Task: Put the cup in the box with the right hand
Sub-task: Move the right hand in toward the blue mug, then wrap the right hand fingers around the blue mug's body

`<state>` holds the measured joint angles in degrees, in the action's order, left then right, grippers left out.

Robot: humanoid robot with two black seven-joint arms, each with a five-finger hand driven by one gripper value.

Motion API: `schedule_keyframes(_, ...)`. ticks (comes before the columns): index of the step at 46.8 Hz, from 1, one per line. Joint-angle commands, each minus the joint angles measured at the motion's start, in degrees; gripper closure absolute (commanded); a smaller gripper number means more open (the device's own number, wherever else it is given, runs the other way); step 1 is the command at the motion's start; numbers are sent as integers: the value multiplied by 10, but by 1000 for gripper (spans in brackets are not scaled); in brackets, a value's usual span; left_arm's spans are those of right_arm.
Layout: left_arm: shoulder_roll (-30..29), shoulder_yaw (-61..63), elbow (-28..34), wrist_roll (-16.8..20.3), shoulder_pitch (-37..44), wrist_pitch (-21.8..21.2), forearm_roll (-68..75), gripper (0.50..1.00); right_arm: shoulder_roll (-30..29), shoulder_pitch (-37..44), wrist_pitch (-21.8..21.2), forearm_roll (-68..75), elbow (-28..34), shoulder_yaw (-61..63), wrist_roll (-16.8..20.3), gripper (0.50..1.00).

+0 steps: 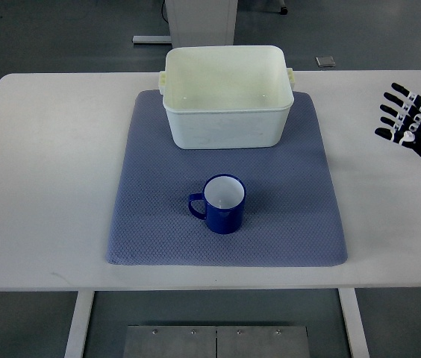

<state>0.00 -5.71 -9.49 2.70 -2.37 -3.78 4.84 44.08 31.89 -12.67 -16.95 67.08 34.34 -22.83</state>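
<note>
On a blue mat (270, 224) in the middle of a white table (46, 186) stands a blue cup (224, 203), upright, handle pointing left. Just behind it sits a white box (225, 127). At the picture's right edge, well apart from the cup, the right hand (410, 123) hovers with fingers spread, holding nothing.

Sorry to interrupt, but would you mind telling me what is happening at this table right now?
Nothing is being handled yet. The right robot hand hovers over the white table at its right edge, fingers spread and holding nothing. The blue cup stands upright on the blue-grey mat, handle pointing left, nearer the camera than the white box. The box sits at the mat's far edge and looks empty. The left arm is not visible.
</note>
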Motion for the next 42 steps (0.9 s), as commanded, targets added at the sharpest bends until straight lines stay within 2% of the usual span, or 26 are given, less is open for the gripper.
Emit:
schedule_keyframes(1, 0, 0, 0, 0, 0, 0, 0, 500, -1, -40, 4, -59, 35, 36, 1, 500)
schedule_keyframes(5, 0, 0, 0, 0, 0, 0, 0, 500, 0, -70, 16, -110, 71, 51, 1, 502)
schedule_keyframes(11, 0, 0, 0, 0, 0, 0, 0, 500, 5, -109, 56, -159, 132, 67, -5, 507)
schedule_keyframes(17, 0, 0, 0, 0, 0, 0, 0, 500, 4, -129, 90, -203, 172, 67, -12, 540)
schedule_keyframes(24, 0, 0, 0, 0, 0, 0, 0, 500, -7, -142, 104, -237, 192, 63, -23, 590)
schedule_keyframes(42, 0, 0, 0, 1, 0, 0, 0, 500, -99, -148, 131, -297, 194, 12, -19, 588)
